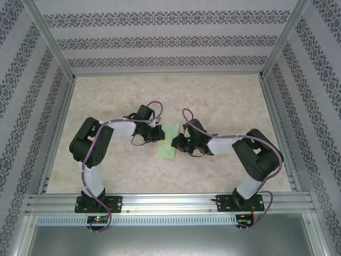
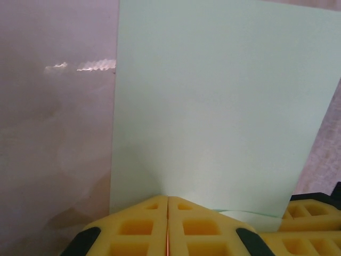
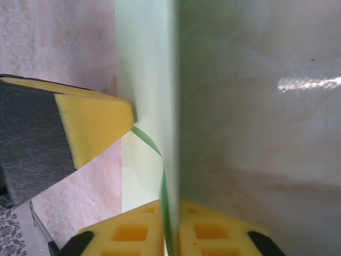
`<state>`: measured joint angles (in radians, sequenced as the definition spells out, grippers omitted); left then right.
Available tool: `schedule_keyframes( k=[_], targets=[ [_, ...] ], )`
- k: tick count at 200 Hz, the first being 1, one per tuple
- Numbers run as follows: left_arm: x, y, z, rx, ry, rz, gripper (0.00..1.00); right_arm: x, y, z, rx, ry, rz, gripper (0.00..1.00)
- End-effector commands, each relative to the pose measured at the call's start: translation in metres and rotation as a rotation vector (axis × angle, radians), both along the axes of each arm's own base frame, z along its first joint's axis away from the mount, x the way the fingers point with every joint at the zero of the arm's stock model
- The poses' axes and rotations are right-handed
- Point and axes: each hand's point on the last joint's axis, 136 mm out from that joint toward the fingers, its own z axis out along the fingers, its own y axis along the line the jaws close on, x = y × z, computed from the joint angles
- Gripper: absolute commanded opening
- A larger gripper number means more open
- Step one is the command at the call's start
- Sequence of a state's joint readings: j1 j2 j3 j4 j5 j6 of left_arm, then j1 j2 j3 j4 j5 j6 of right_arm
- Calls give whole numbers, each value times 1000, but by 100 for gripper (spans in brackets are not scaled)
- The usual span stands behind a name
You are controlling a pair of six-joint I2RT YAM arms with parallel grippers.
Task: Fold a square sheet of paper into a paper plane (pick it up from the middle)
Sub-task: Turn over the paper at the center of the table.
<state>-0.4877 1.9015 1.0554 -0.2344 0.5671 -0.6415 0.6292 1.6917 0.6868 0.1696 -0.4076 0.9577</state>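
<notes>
Reaching in from the left, the left arm [image 1: 93,146] bends toward the middle of the marbled table [image 1: 224,101]. There the left gripper [image 1: 161,135] meets the left side of the pale green sheet of paper [image 1: 169,143]. Its wrist view shows its yellow fingers [image 2: 133,226] pressed flat together, tips at the near edge of the sheet, which rises in a folded flap just beyond them. Whether any paper is caught between them cannot be told. The sheet sits between the two grippers, folded and slanted. At its right side the right gripper [image 1: 179,142] is closed. In its wrist view a thin raised layer of the paper, seen edge-on, curves up and is pinched between the two yellow fingers. The right arm [image 1: 256,160] stretches in from the right.
</notes>
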Motion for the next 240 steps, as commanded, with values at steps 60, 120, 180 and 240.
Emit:
schedule_keyframes(
  k=[60,120,180,240],
  targets=[
    [20,20,95,30,-256,140,15,2,-47,60,-266,-124,38,1],
    [24,87,136,219,-436,364,15,-13,-151,139,-1019,-175,73,0],
    [7,153,160,314,-542,629,14,-15,-117,119,-1393,-131,291,0],
    [-13,182,182,321,-620,707,14,-21,-2,48,-1162,-70,428,19]
  ],
)
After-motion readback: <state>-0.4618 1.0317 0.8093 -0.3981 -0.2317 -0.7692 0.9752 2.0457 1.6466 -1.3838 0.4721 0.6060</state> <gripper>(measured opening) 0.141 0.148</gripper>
